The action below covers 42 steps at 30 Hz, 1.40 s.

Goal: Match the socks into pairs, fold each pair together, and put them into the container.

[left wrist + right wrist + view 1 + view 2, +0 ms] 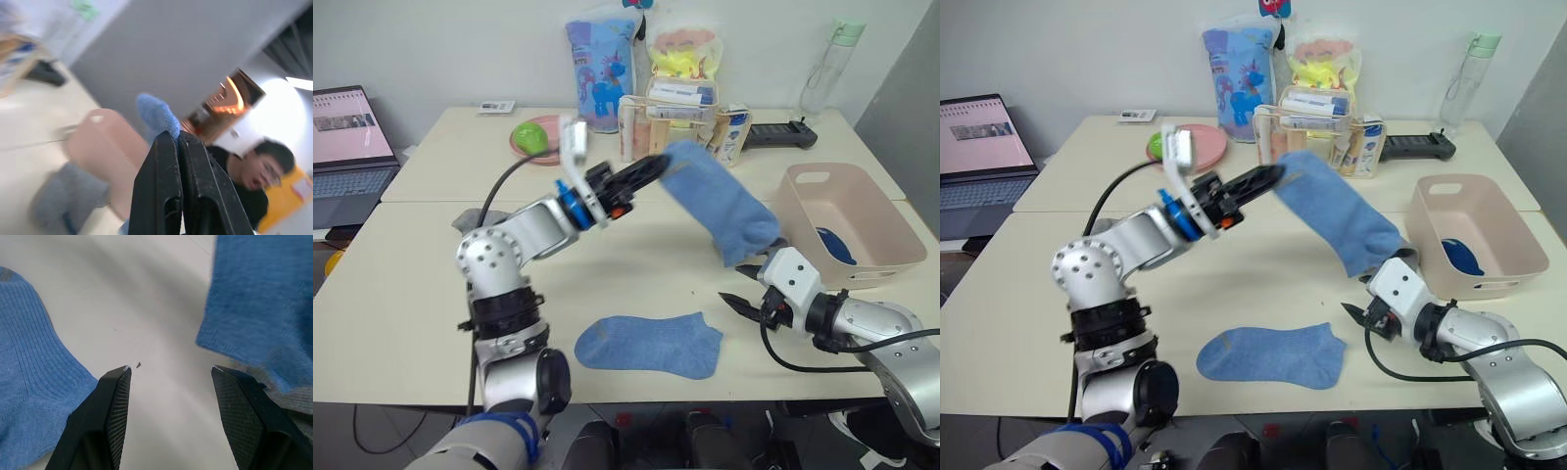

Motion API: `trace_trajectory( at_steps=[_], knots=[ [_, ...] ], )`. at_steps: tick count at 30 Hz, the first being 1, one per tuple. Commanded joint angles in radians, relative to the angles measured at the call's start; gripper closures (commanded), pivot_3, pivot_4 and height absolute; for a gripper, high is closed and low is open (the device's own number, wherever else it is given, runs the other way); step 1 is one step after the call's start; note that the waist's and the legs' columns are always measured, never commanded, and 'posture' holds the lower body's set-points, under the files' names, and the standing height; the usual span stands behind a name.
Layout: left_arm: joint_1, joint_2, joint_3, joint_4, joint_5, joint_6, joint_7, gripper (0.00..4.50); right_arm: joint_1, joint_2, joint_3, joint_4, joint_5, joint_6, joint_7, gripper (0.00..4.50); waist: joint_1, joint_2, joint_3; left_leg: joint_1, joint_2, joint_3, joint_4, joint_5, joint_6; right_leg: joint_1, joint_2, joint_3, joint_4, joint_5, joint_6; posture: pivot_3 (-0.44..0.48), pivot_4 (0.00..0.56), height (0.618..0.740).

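My left gripper (654,169) is shut on one end of a light blue sock (724,211), held up over the middle of the table. The sock slopes down to the right toward the pale pink container (881,220). My right gripper (740,284) stands open just under the sock's hanging end, low over the table; its fingers (115,396) have nothing between them. A second light blue sock (651,345) lies flat near the front edge. A dark navy sock (834,246) lies in the container. A grey sock (468,218) lies behind my left arm, and another grey sock (293,401) is under the hanging end.
A laptop (347,147) sits at the far left. At the back stand a pink plate (524,145) with a green thing, a clear organiser (680,122), printed bags, a water bottle (827,69) and a black device (778,134). A person (254,171) sits beyond the table.
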Motion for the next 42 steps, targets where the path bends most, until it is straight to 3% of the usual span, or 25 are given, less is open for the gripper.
trace_trajectory(
  at_steps=[1,11,14,16,17,21,23,25,29,31,36,42],
  knots=[
    [0.123,0.078,-0.063,0.013,0.105,-0.084,-0.063,4.46,-0.022,0.001,0.008,-0.008,0.002,-0.033,-0.004,1.69,0.003,-0.001,0.0,0.0,0.0,-0.001,0.0,0.0,0.0,0.0,0.0,0.0,0.0,0.0,0.0,0.0,0.15,0.703],
    [0.256,0.189,-0.153,0.029,0.259,-0.255,-0.186,4.46,-0.101,0.055,0.112,0.027,-0.019,-0.055,-0.03,1.69,0.017,-0.001,0.0,-0.002,-0.002,-0.002,0.0,0.0,-0.001,0.0,-0.002,0.0,-0.003,0.0,0.0,0.0,0.15,0.703],
    [0.3,0.229,-0.194,-0.016,0.287,-0.264,-0.215,4.5,-0.115,0.068,0.129,0.047,-0.004,-0.053,-0.019,1.11,0.011,-0.001,0.0,-0.002,-0.001,-0.003,0.0,0.0,-0.001,0.0,-0.002,0.0,-0.002,0.0,0.0,0.0,0.15,0.703],
    [0.328,0.25,-0.215,-0.025,0.339,-0.284,-0.189,4.5,-0.118,0.065,0.137,0.062,-0.006,-0.065,-0.006,0.47,0.008,-0.001,0.0,-0.002,-0.001,-0.003,0.0,0.0,-0.001,0.0,-0.002,0.0,-0.002,0.0,0.0,0.0,0.15,0.703],
    [0.337,0.257,-0.213,-0.023,0.348,-0.287,-0.181,4.03,-0.119,0.063,0.141,0.07,-0.011,-0.074,-0.003,0.05,0.008,-0.001,0.0,-0.002,-0.001,-0.003,0.0,0.0,-0.001,0.0,-0.002,0.0,-0.002,0.0,0.0,0.0,0.15,0.703],
    [0.383,0.297,-0.214,-0.08,0.364,-0.314,-0.23,2.89,-0.114,0.069,0.145,0.083,-0.013,-0.096,0.0,0.0,0.007,-0.001,0.0,-0.002,-0.001,-0.004,0.0,0.0,0.0,0.0,-0.002,0.0,-0.002,0.0,0.0,0.0,0.15,0.703],
    [0.416,0.365,-0.225,-0.115,0.39,-0.337,-0.285,2.28,-0.108,0.073,0.15,0.081,-0.012,-0.102,-0.001,0.0,0.007,-0.001,0.0,-0.002,-0.001,-0.004,0.0,0.0,0.0,0.0,-0.002,0.0,-0.002,0.0,0.0,0.0,0.15,0.703],
    [0.433,0.466,-0.275,-0.097,0.494,-0.477,-0.385,1.64,-0.106,0.078,0.152,0.078,-0.01,-0.106,-0.004,0.0,0.006,-0.001,0.0,-0.002,-0.001,-0.004,-0.001,0.0,0.0,0.0,-0.002,0.0,-0.002,0.0,0.0,0.0,0.15,0.703],
    [0.39,0.63,-0.415,0.011,0.715,-0.929,-0.683,0.47,-0.114,0.077,0.164,0.086,-0.021,-0.117,-0.003,0.0,0.007,-0.001,0.0,-0.002,-0.001,-0.004,-0.002,0.0,-0.001,0.0,-0.002,-0.001,-0.003,0.0,0.0,0.0,0.15,0.703],
    [0.354,0.659,-0.484,0.075,0.805,-1.139,-0.786,0.47,-0.121,0.072,0.175,0.094,-0.026,-0.117,0.003,0.0,0.013,-0.001,0.0,-0.002,-0.002,-0.003,-0.002,0.0,-0.001,0.0,-0.002,-0.002,-0.004,0.0,0.0,0.0,0.15,0.703],
    [0.225,0.61,-0.607,0.291,0.925,-1.475,-0.944,0.47,-0.138,0.07,0.2,0.105,-0.027,-0.105,0.004,0.0,0.017,-0.001,0.0,-0.002,-0.002,-0.001,-0.002,0.0,0.0,0.0,-0.003,-0.003,-0.004,0.0,0.0,0.0,0.15,0.703],
    [0.047,0.556,-0.701,0.648,1.113,-1.792,-0.921,0.47,-0.147,0.066,0.215,0.117,-0.039,-0.1,0.001,0.0,0.003,-0.001,0.001,-0.002,-0.001,-0.001,-0.002,-0.002,0.004,-0.001,-0.001,-0.004,-0.002,0.0,0.0,0.0,0.15,0.703]
  ],
)
